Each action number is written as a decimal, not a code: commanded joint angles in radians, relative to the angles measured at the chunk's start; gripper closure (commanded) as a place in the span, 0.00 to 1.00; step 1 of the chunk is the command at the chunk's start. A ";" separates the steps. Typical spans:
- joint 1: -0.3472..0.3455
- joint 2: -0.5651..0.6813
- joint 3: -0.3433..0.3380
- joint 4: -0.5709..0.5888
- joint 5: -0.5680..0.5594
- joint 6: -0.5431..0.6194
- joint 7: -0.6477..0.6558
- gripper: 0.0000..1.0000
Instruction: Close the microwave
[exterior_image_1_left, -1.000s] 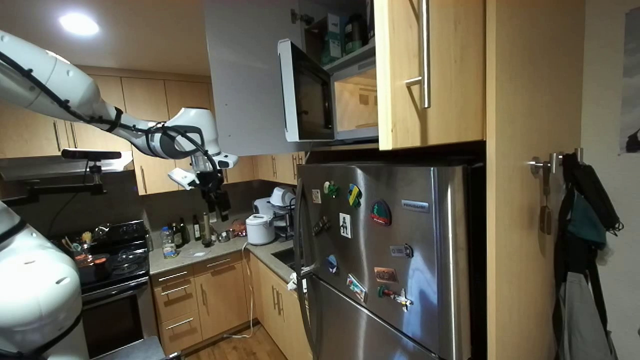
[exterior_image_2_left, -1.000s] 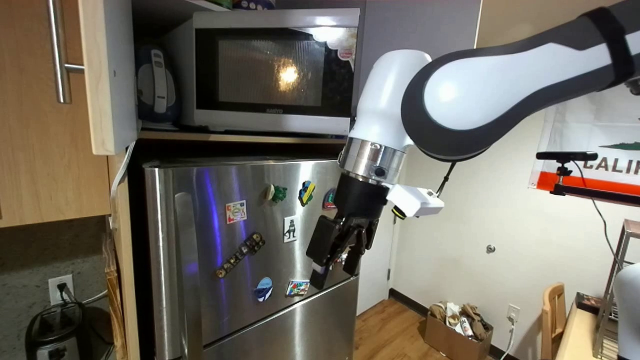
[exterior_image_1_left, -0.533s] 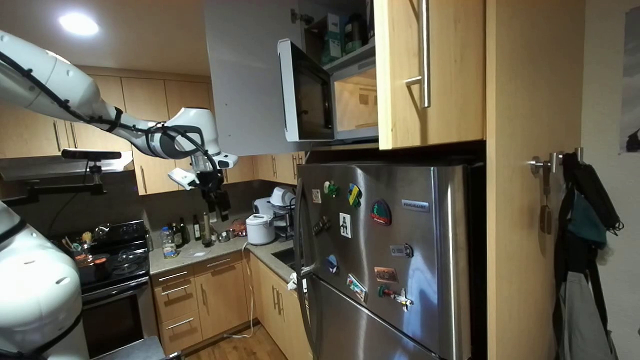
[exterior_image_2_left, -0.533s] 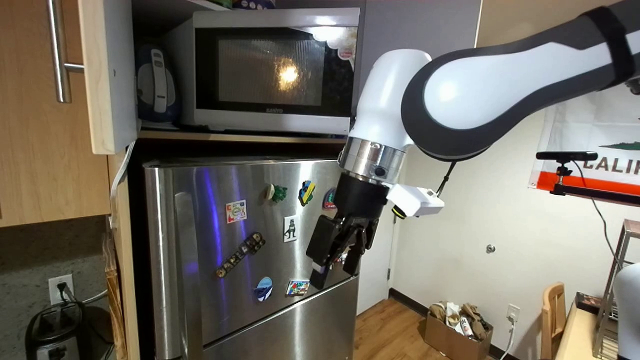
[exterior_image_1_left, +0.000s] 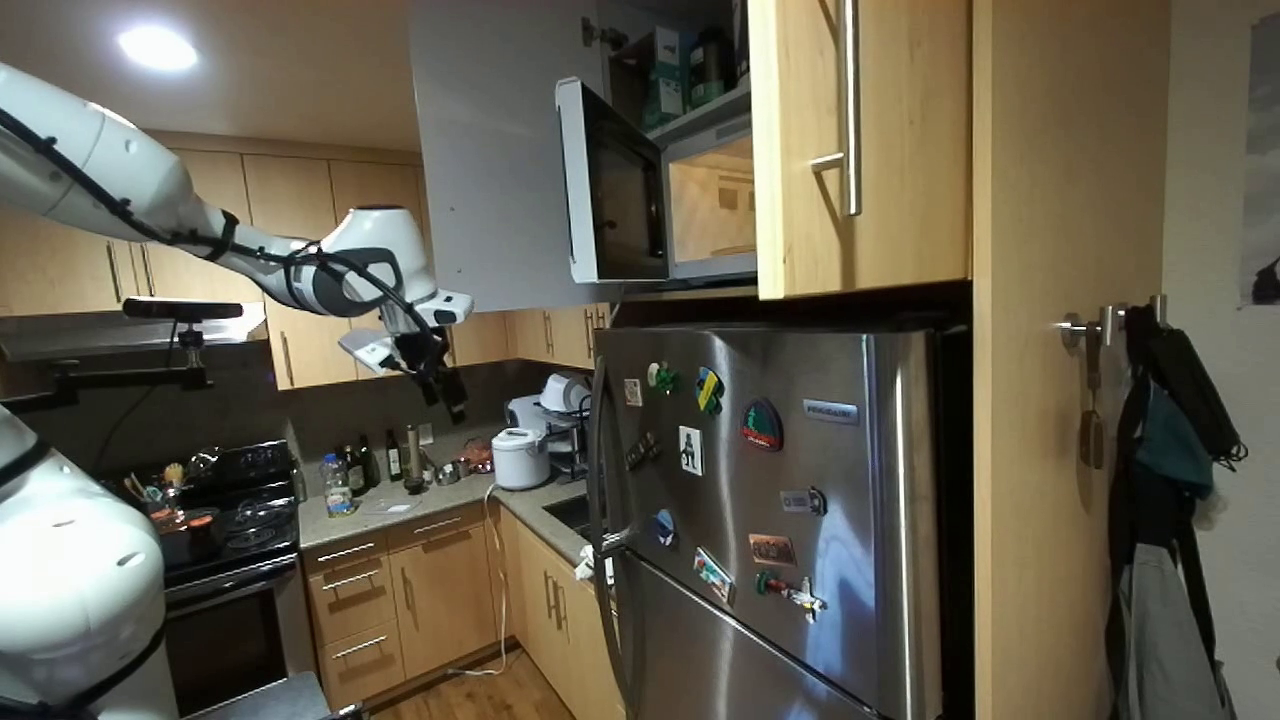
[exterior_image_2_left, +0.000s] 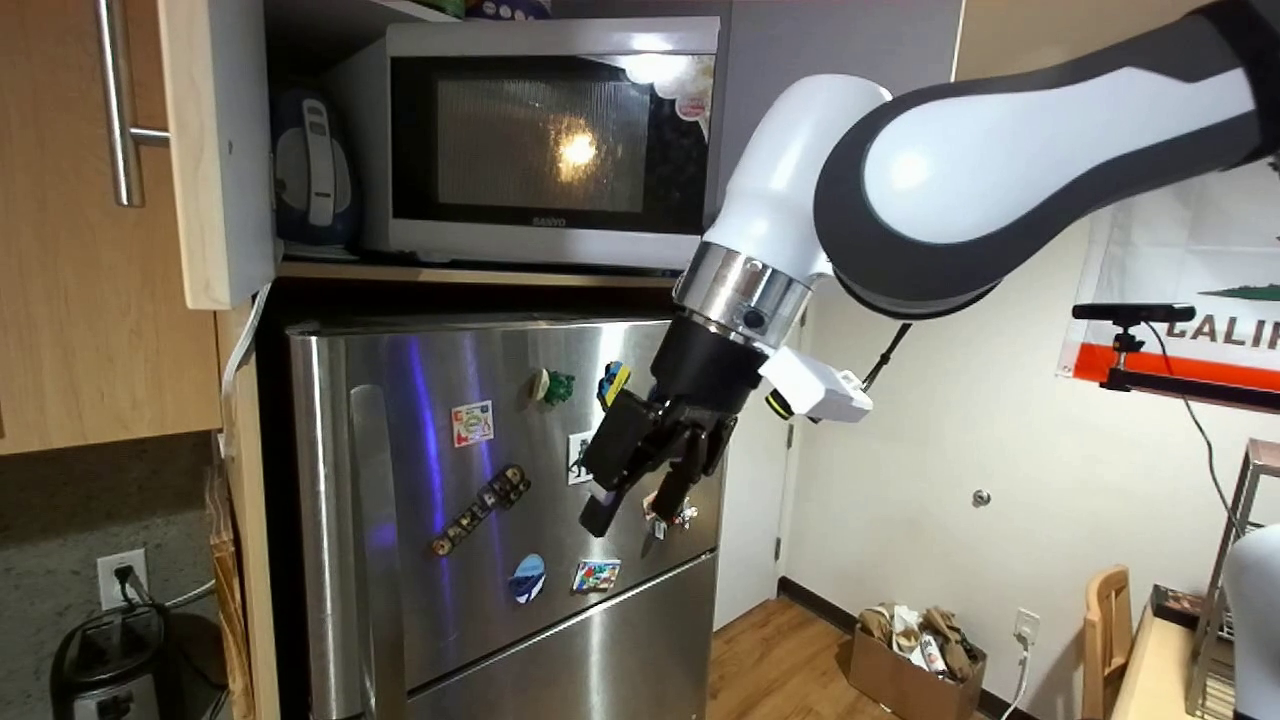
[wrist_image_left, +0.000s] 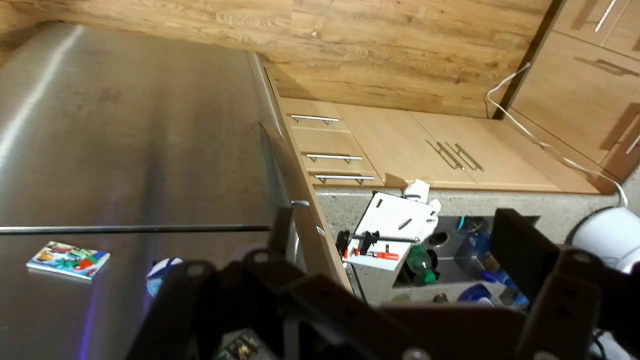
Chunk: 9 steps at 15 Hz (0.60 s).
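The silver microwave (exterior_image_1_left: 710, 145) sits on a cabinet shelf above the fridge. Its door (exterior_image_1_left: 618, 185) stands swung open, and the light inner cavity (exterior_image_1_left: 712, 205) shows. The outer face of the door (exterior_image_2_left: 545, 145), with its dark glass window, faces the camera in an exterior view. My black gripper (exterior_image_2_left: 634, 512) points down and slants, below the height of the door and in front of the fridge. It also shows in an exterior view (exterior_image_1_left: 446, 400). In the wrist view the fingers (wrist_image_left: 397, 230) are spread apart with nothing between them. The microwave is out of the wrist view.
The stainless refrigerator (exterior_image_1_left: 770, 480) with magnets stands under the microwave. A wooden cabinet door (exterior_image_1_left: 865, 140) is open beside the microwave, and a grey cabinet door (exterior_image_1_left: 500, 150) is open on its other side. A counter with a sink (wrist_image_left: 425, 285) lies below the gripper.
Over the last half second my gripper has risen a little and tilted, its fingertips swinging up and left in an exterior view. The microwave door has not moved.
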 joint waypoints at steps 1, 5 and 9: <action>0.042 -0.080 -0.006 -0.057 0.048 0.123 -0.023 0.00; 0.069 -0.199 0.009 -0.119 0.033 0.290 -0.001 0.00; 0.063 -0.324 0.022 -0.175 0.012 0.442 0.025 0.00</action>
